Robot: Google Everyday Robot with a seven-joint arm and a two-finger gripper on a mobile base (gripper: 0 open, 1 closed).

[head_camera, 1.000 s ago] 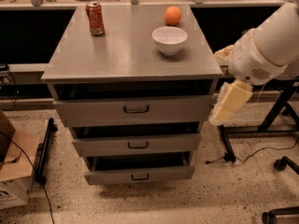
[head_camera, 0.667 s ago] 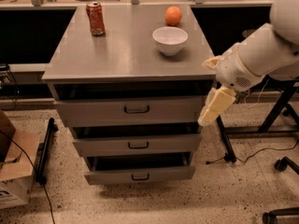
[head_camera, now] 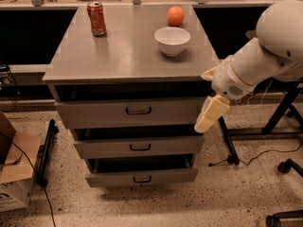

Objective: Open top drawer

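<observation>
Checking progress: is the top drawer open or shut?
Nearly shut: top drawer front sits under the tabletop, dark gap above. Tool hangs by its right end.

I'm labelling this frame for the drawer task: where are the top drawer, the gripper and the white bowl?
top drawer [head_camera: 94, 113]: camera view, grey front, left of centre.
gripper [head_camera: 204, 123]: camera view, cream lower end, at the top drawer's right end.
white bowl [head_camera: 172, 47]: camera view, front outer wall.

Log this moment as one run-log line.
stage: pre-grasp | cream two-finger gripper: at right end of wide grey top drawer front | small dark centre handle: not gripped
</observation>
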